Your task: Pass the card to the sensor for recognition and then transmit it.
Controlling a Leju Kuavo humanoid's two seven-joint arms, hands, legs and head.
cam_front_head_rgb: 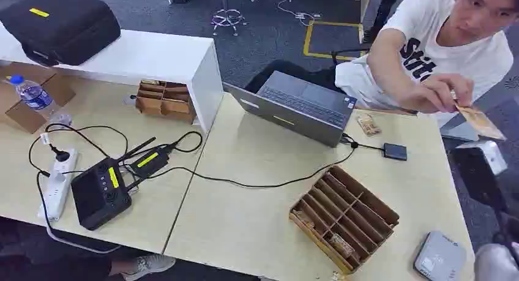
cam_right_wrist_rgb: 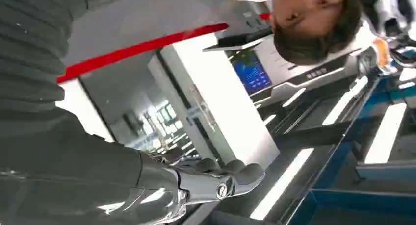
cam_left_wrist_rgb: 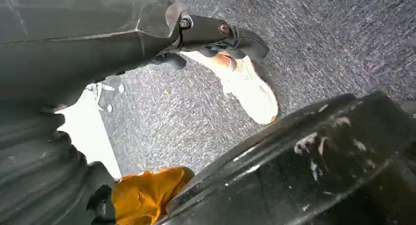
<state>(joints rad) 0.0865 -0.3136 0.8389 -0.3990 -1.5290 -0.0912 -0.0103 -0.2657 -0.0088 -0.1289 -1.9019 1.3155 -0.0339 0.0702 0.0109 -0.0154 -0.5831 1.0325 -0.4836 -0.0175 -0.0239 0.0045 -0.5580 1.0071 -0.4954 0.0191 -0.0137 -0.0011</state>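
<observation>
Now the card [cam_front_head_rgb: 480, 122] is not with the robot. A person's hand [cam_front_head_rgb: 437, 94] pinches it by one end and holds it in the air just past the right edge of the table [cam_front_head_rgb: 245, 226], tilted down and away from the person.

From the right wrist camera I see the right hand [cam_right_wrist_rgb: 206, 183] with its fingers [cam_right_wrist_rgb: 245, 173] stretched out and a little apart, and nothing is in them, so it is empty and open. The left hand [cam_left_wrist_rgb: 98, 43] hangs over grey carpet [cam_left_wrist_rgb: 319, 38]; its fingers [cam_left_wrist_rgb: 245, 41] also reach out straight with nothing between them, so I read it as open too.

On the table, a grey laptop [cam_front_head_rgb: 300, 106] stands near the far edge, its lid folded back. A cable goes from it to a small black box [cam_front_head_rgb: 395, 151] near the right edge. A second card [cam_front_head_rgb: 368, 123] lies flat between the laptop and the far right corner. A wooden tray [cam_front_head_rgb: 346, 217] with long compartments sits toward the near right corner, turned diagonally, and some cards lie in its near compartments. A grey flat device [cam_front_head_rgb: 439, 256] rests at the near right corner, just beside the tray. I cannot tell which of the two small devices is the sensor.
</observation>
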